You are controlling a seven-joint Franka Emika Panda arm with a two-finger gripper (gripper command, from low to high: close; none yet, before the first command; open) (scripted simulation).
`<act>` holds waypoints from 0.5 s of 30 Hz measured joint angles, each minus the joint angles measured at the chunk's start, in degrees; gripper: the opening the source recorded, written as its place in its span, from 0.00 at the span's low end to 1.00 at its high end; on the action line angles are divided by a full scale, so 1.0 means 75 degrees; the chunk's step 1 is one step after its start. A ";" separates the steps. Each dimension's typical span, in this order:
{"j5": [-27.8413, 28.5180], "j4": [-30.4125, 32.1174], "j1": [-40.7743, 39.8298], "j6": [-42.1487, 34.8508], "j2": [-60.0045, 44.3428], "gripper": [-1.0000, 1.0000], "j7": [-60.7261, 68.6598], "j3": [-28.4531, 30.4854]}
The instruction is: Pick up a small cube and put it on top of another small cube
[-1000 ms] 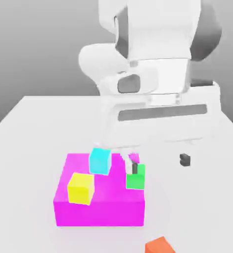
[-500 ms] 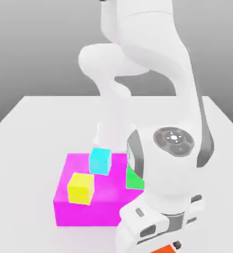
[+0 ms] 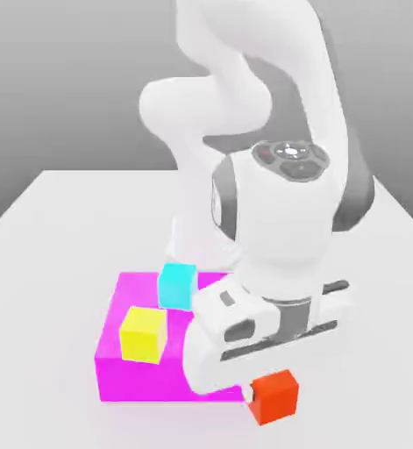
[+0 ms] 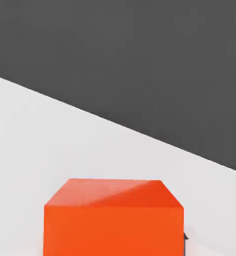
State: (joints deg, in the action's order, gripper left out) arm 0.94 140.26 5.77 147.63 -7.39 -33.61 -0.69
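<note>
The white arm fills the middle of the exterior view, bent low over the pale tabletop, its wrist hanging in front of the right half of the large magenta block. That bulk is my first worry: it hides the right part of the block's top from here, so a swing toward the block could brush whatever sits there.

On the block's top, left of centre in the frame, sit the cyan cube and, nearer the lower left, the yellow cube, close but apart. Either might serve as the base, and each is small, so a slightly offset drop would leave the carried piece overhanging and likely to tip or knock its base askew.

The small cube, red-orange, sits at the lower right of the exterior view, just under the arm's hand and beside the block's right front corner. It looks lifted off the tabletop, though I would not swear to it from this angle. In the hand view it fills the bottom centre, hard up against the camera. I cannot tell whether the pincer is spread or pinching it; if the hold is shallow, the cube could slip or twist on the way up.

I see no brand, label or writing anywhere.
</note>
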 joint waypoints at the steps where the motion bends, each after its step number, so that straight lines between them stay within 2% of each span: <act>1: -0.0006 0.0172 -0.0067 -0.0105 0.0277 0.00 -0.0041 0.0044; 15: 0.0097 0.2582 -0.0967 -0.1567 0.4152 0.00 -0.0745 0.0381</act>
State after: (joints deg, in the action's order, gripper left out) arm 1.67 159.62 -1.48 135.88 23.74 -39.20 2.17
